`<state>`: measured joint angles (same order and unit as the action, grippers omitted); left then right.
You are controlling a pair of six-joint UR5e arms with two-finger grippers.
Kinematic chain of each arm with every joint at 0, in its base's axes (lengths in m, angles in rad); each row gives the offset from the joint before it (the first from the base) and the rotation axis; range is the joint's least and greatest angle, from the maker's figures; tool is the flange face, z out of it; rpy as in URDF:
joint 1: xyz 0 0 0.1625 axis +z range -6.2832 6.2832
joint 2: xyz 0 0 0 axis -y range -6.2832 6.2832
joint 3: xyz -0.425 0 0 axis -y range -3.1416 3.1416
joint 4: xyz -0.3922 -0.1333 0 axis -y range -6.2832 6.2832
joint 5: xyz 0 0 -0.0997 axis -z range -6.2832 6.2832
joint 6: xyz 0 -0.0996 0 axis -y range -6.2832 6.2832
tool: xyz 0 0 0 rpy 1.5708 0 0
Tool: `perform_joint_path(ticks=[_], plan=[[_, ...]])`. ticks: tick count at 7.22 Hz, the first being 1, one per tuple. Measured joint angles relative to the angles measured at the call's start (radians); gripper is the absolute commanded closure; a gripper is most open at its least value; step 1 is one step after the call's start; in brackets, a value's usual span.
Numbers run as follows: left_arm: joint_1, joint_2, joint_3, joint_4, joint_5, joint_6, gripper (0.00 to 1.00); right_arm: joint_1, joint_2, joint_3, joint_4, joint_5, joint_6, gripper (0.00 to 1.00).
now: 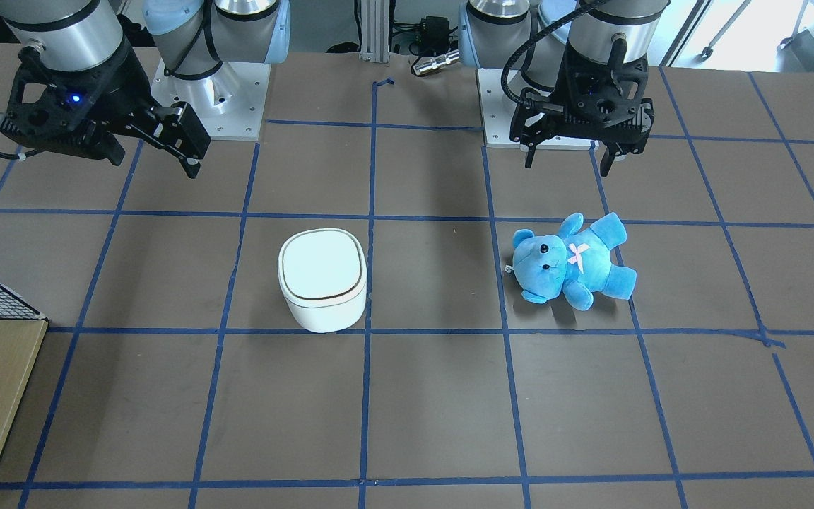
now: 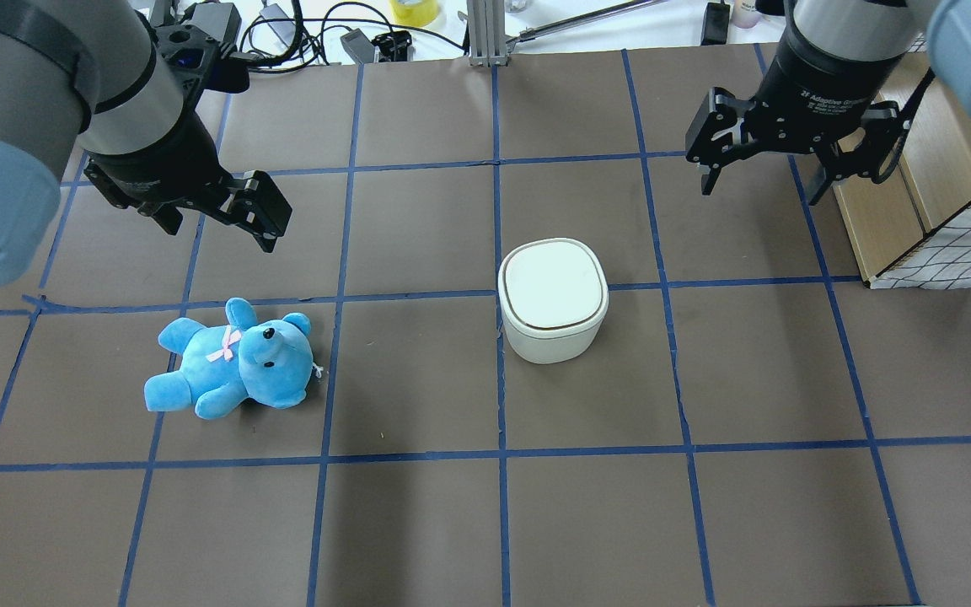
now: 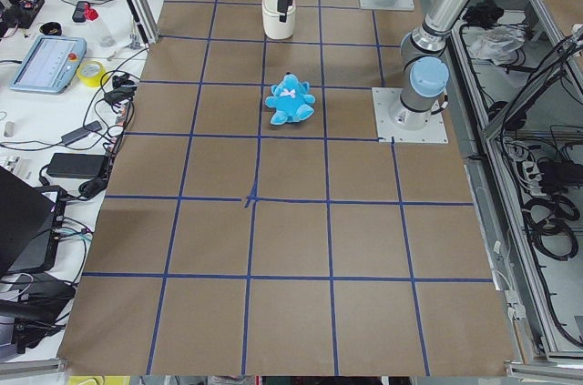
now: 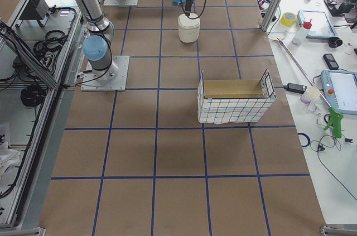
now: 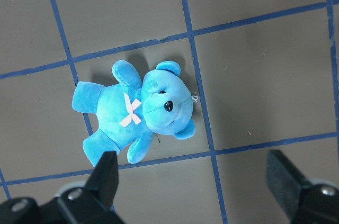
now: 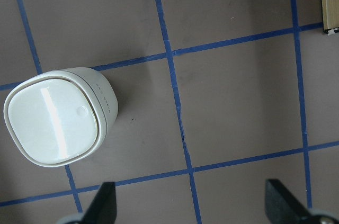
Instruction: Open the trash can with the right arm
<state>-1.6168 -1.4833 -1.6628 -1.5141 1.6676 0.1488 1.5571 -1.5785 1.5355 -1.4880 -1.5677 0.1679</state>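
The white trash can (image 2: 551, 299) stands near the table's middle with its flat lid shut; it also shows in the front view (image 1: 322, 279) and the right wrist view (image 6: 55, 123). My right gripper (image 2: 762, 187), the one with the blue light, hangs open and empty above the table, behind and to the right of the can. It also shows in the front view (image 1: 154, 161). In the right wrist view its fingertips (image 6: 104, 203) frame bare table beside the can. My left gripper (image 2: 220, 236) is open and empty above a blue teddy bear (image 2: 233, 358).
The teddy bear (image 5: 137, 110) lies on its back left of the can. A wire-mesh basket with wooden panels stands at the table's right edge, close to my right gripper. Blue tape lines grid the brown table (image 2: 418, 523).
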Motion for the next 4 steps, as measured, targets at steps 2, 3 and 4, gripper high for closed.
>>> perform_joint_path(ticks=[2, 3, 4], plan=[[0.000, 0.000, 0.000, 0.000, 0.000, 0.000, 0.00, 0.001, 0.000, 0.000, -0.002, 0.000, 0.004, 0.00], [0.000, 0.000, 0.000, 0.000, 0.000, 0.000, 0.00, 0.001, 0.000, 0.000, -0.002, 0.000, 0.006, 0.00], [0.000, 0.000, 0.000, 0.000, 0.000, 0.000, 0.00, 0.001, 0.000, 0.000, -0.003, 0.000, 0.007, 0.00]])
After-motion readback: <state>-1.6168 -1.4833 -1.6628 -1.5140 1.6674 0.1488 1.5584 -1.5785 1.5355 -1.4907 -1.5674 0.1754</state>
